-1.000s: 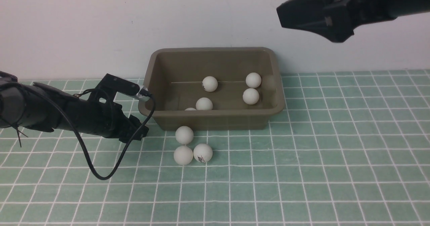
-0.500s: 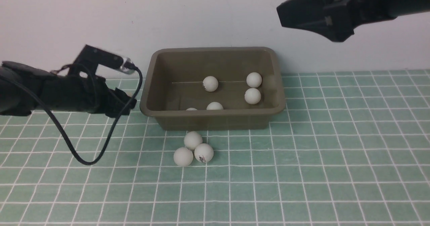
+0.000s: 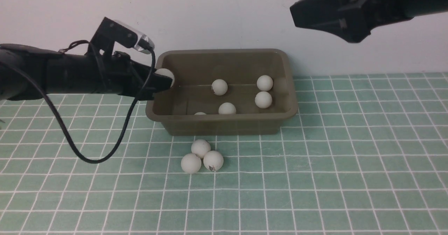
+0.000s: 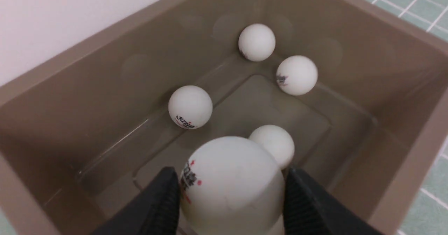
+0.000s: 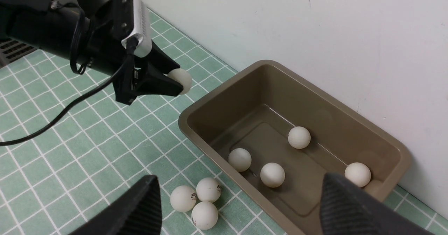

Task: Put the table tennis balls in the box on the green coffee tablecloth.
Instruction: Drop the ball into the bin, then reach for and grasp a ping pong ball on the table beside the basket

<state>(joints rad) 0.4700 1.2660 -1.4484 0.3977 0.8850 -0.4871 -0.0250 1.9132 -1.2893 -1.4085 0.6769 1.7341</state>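
While the left gripper [image 4: 232,207] is pinching a small matte white table tennis ball [image 3: 164,75] between its black fingers, hold off on the release. From the front, that ball hangs at the 9 o'clock end of the olive-brown rectangular plastic tub [image 3: 224,125], about over the flared rim and not clearly inside. My read: you need more travel toward 3 o'clock, until the ball is past the sloping wall and over the floor. Then drop the wrist into the tub before you spread the jaws. These balls are light, and a high drop may hop back out. Aim for the bare floor at 9 o'clock. The white balls inside [image 3: 219,87] sit from centre to 3 o'clock, and a hit could scatter them. Open slowly, lift straight up. The right gripper [image 5: 239,193] hangs high at the tub's 2 o'clock, fingers spread wide, empty. Three loose white balls [image 3: 201,147] sit bunched on the mint-green white-gridded tablecloth [image 3: 350,158] at the tub's 6 o'clock, just beside the near wall.
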